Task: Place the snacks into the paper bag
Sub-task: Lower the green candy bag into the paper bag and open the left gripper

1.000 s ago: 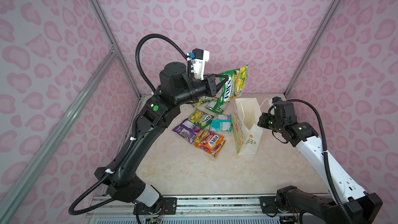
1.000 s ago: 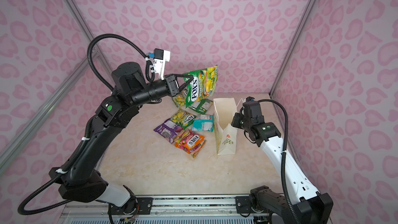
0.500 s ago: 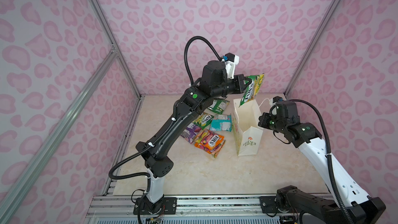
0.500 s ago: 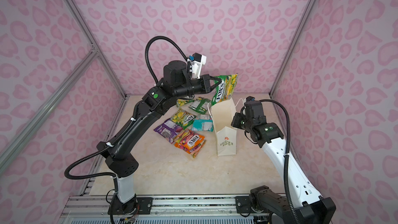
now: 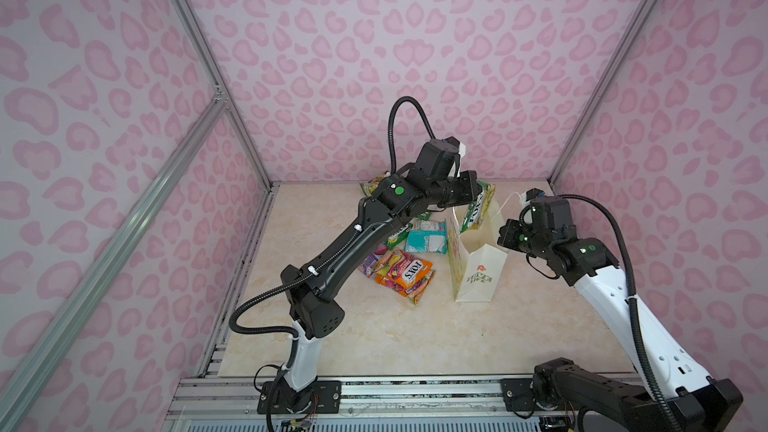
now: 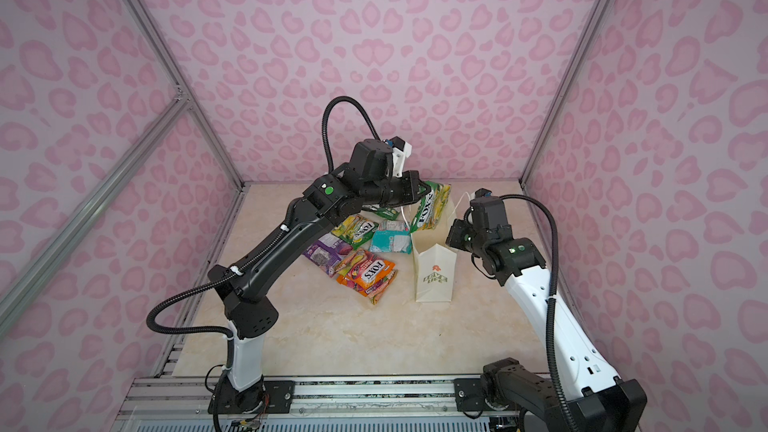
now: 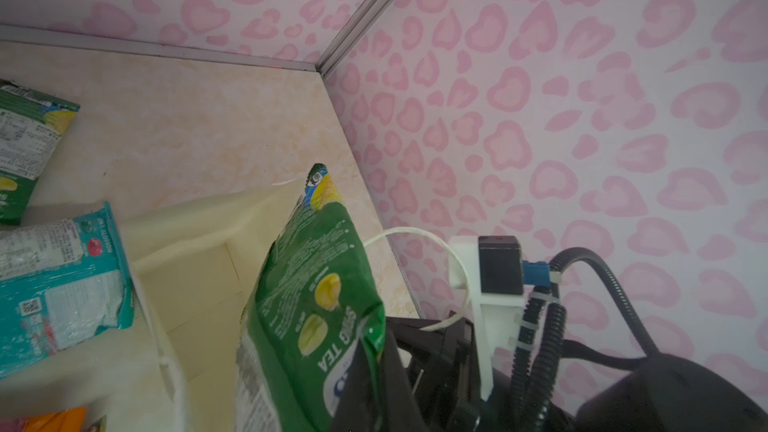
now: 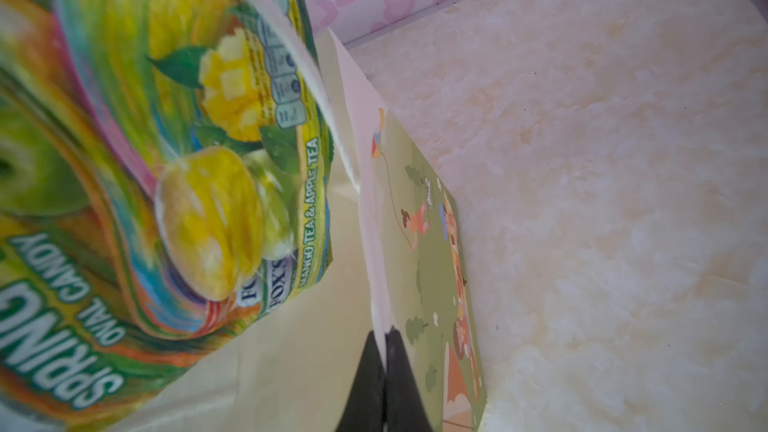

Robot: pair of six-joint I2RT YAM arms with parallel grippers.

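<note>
Walls and table: we see pink walls with heart spots around a pale, stone-look table.
Paper bag: the white paper bag stands upright on the table, mouth open, just right of the snack pile.
Right claw: the right claw is squeezed together on the bag's top edge. We think it holds the mouth open and stops the bag from tipping.
Left claw: the left claw is clamped on one end of a green-yellow packet.
Held packet: it hangs down over the bag's mouth. We cannot tell if its low tip is inside.
How it will handle: we think the packet is light, soft and crinkly. Its shiny skin could slip, and the sweets inside can slide about.
Where to hold: the flat end is best, where the claw has it now.
Bag care: the paper looks thin and bendy, and the cord handle is floppy, so a gentle pinch on the rim is safest.
Packets left: a teal-white packet, an orange-pink packet, a purple packet and a few more lie on the table left of the bag.
</note>
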